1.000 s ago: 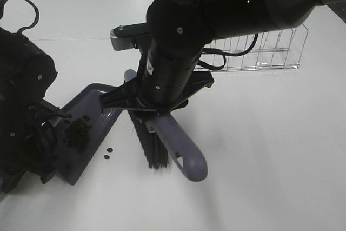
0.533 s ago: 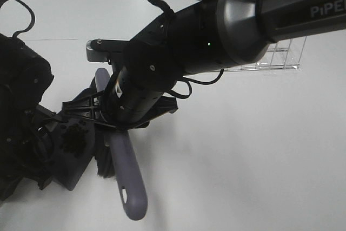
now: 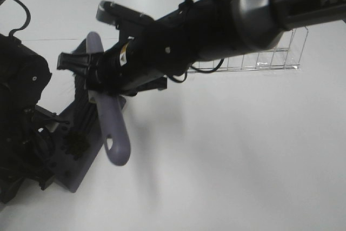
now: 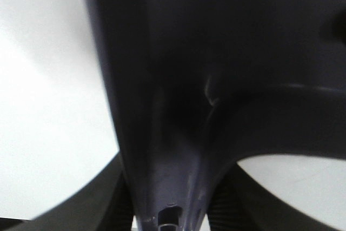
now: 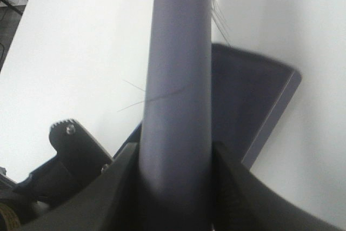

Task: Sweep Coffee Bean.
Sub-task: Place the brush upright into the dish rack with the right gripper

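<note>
We see the coffee beans (image 3: 75, 145) as a small dark heap inside the dustpan (image 3: 81, 170), at the lower left of the high view. We find none loose on the bare white table (image 3: 227, 150). A few may be hidden under the arm and brush, which we cannot rule out.

We judge the beans to be light, hard and smooth, so they will roll or skip at a rough touch. They are far too small for a pincer to pick up one by one. They should be moved only through the tools, with bristles pushing them and the pan catching them.

The right gripper (image 5: 175, 182) is pressed together on the lavender handle of the brush (image 3: 111, 128), gripping around its mid-length. The handle looks like stiff, smooth plastic that might twist in the jaws under side load. The black bristles (image 3: 82, 113) are soft and hang over the pan's upper end.

The left gripper (image 4: 172, 206) is pinching the dustpan's handle, with one jaw on each side at the bottom of the left wrist view. We expect a tilted pan to spill the heap, so it wants to be kept level.
</note>
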Motion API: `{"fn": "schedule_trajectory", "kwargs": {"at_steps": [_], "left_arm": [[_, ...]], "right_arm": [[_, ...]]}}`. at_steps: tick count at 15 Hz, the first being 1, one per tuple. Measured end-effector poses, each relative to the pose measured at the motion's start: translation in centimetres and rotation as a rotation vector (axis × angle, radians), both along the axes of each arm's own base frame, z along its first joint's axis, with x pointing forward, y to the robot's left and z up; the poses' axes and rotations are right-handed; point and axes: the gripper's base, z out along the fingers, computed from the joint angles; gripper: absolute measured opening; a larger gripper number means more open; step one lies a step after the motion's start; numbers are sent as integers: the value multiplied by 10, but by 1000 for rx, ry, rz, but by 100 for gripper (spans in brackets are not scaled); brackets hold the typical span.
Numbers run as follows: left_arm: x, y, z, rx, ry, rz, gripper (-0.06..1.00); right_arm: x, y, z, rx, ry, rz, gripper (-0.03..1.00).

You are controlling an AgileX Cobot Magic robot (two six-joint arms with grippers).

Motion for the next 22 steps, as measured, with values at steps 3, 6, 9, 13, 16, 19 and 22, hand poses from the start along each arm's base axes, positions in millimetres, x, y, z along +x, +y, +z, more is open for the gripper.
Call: {"fn": "schedule_trajectory", "kwargs": {"at_steps": [3, 6, 9, 13, 16, 19, 22], "left_arm": [[0, 0, 0, -2, 2, -3, 33], [3, -2, 2, -11, -5, 1, 33], [28, 0, 8, -100, -90, 112, 33], [63, 40, 13, -160, -190, 279, 33], [69, 50, 13, -177, -224, 323, 33], [71, 43, 12, -249, -235, 364, 33], [70, 37, 13, -318, -218, 359, 33]], "right_arm": [[13, -48, 44, -125, -19, -17, 31], [14, -84, 65, -253, 12, -26, 31], [6, -124, 94, -389, 45, -18, 31], [-15, -184, 126, -564, 170, -6, 31], [-10, -231, 121, -594, 269, -120, 31], [-1, -248, 97, -595, 313, -167, 31], [13, -245, 78, -588, 301, -161, 31]]}}
